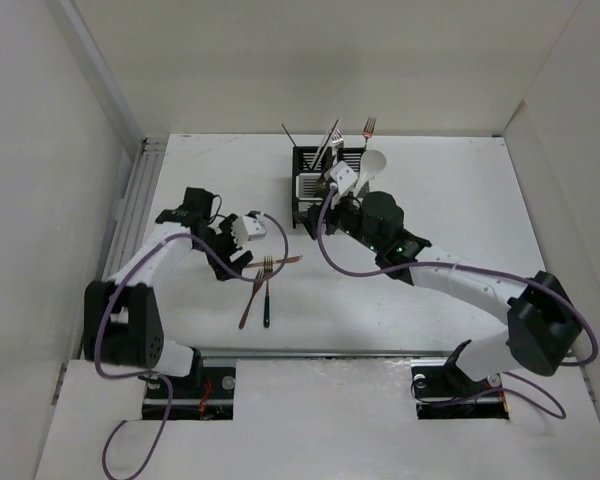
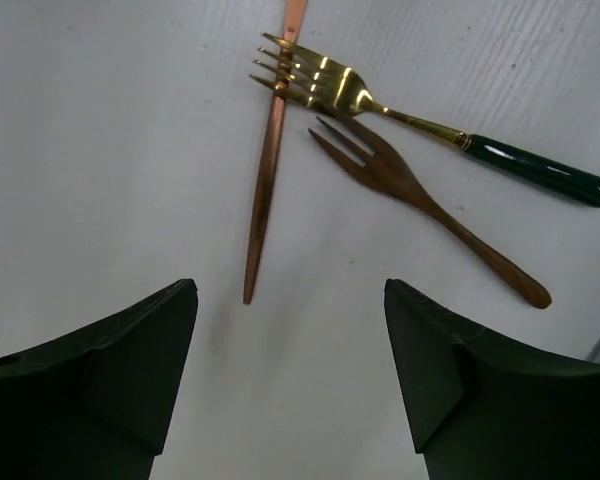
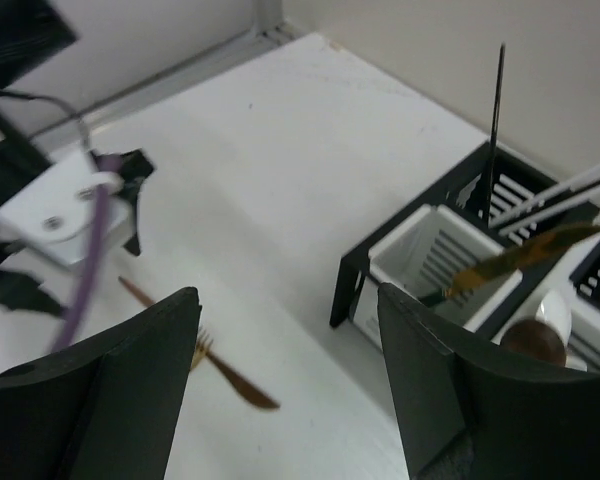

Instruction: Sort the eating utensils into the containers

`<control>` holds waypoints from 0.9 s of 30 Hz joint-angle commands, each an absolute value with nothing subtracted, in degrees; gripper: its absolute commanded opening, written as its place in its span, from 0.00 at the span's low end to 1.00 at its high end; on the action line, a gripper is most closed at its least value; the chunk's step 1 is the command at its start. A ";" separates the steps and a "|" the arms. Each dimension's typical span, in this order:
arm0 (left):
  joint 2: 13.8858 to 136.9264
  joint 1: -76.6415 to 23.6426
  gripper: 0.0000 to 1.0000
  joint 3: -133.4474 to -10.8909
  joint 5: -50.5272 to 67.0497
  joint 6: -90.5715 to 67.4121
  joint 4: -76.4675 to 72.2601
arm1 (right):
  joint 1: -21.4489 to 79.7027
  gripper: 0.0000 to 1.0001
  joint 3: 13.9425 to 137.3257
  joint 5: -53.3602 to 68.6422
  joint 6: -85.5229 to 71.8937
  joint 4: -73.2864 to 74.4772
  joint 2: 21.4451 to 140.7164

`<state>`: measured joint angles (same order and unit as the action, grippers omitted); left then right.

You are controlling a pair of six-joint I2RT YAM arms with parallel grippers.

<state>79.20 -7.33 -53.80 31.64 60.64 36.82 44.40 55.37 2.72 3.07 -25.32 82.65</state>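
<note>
Utensils (image 1: pixel 267 268): gold fork (image 2: pixel 325 85), brown fork (image 2: pixel 390 180) and slim copper piece (image 2: pixel 265 190) are lying crossed on the surface (image 1: pixel 450 210), left of the containers (image 1: pixel 310 188) and well apart from them. More pieces are standing inside the containers. Left claw (image 2: pixel 290 290) is hovering wide and empty over the three. Right claw (image 3: pixel 288 295) is gaping wide and empty, just beside the containers.
</note>
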 commanded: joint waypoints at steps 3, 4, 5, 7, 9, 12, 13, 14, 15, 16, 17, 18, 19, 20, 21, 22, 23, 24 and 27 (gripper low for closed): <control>92.44 -10.98 0.79 -64.24 30.77 59.43 44.48 | 46.31 0.77 49.84 4.40 3.52 -20.83 75.51; 93.16 -11.68 0.79 -64.25 29.80 57.06 43.08 | 46.32 0.77 49.05 3.79 3.52 -20.83 73.67; 93.69 -11.69 0.79 -64.25 28.32 57.04 42.02 | 46.32 0.77 48.35 2.39 3.52 -20.83 72.70; 94.39 -14.14 0.80 -64.25 27.08 57.04 39.38 | 46.32 0.77 46.41 1.59 3.52 -20.83 70.15; 95.00 -16.16 0.80 -63.64 24.36 55.82 36.84 | 46.32 0.77 44.75 0.27 2.99 -20.31 68.65; 97.90 -18.02 0.67 -63.11 20.31 53.79 34.55 | 46.32 0.77 43.86 -1.31 2.99 -20.30 66.10; 98.52 -18.02 0.64 -63.11 19.78 53.79 34.54 | 46.32 0.77 43.25 -1.32 2.99 -19.69 65.57; 99.22 -18.02 0.64 -63.11 19.78 53.79 33.84 | 46.32 0.77 42.72 -1.93 2.99 -19.69 65.04; 99.23 -18.02 0.63 -62.32 18.30 53.79 33.05 | 46.32 0.77 42.71 -1.93 2.99 -19.69 64.26; 99.23 -18.02 0.61 -61.18 17.59 53.27 31.05 | 46.32 0.77 42.11 -2.46 2.99 -19.69 64.25; 99.23 -18.02 0.59 -60.65 16.80 53.26 30.16 | 46.32 0.77 42.10 -3.07 2.99 -19.08 63.46; 99.23 -18.02 0.57 -60.12 16.09 53.26 29.54 | 46.32 0.77 42.10 -3.08 2.99 -19.07 62.94; 99.23 -18.02 0.56 -59.51 15.21 54.13 28.92 | 46.32 0.77 42.10 -3.69 2.99 -19.07 62.93; 99.84 -18.54 0.52 -59.50 14.68 54.14 28.39 | 46.32 0.77 41.58 -4.21 2.99 -19.07 62.41; 99.84 -18.54 0.51 -58.81 14.16 54.14 27.69 | 46.32 0.77 41.57 -4.22 2.99 -19.07 62.40; 100.37 -18.54 0.49 -58.80 13.54 54.14 26.99 | 46.32 0.77 41.57 -4.22 2.99 -19.07 61.88; 100.37 -18.54 0.48 -58.19 13.54 54.14 26.46 | 46.32 0.77 41.05 -4.83 2.99 -19.07 61.88; 100.37 -18.54 0.47 -58.18 14.06 54.14 26.46 | 46.32 0.78 41.04 -4.83 2.99 -18.55 61.87; 99.84 -19.68 0.43 -56.34 16.00 54.67 25.93 | 46.32 0.78 41.04 -6.85 2.99 -17.94 61.35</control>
<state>98.80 -18.76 -59.92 17.19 53.52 27.73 45.87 41.36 -4.21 3.18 -17.91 62.52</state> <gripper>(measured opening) 0.442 0.777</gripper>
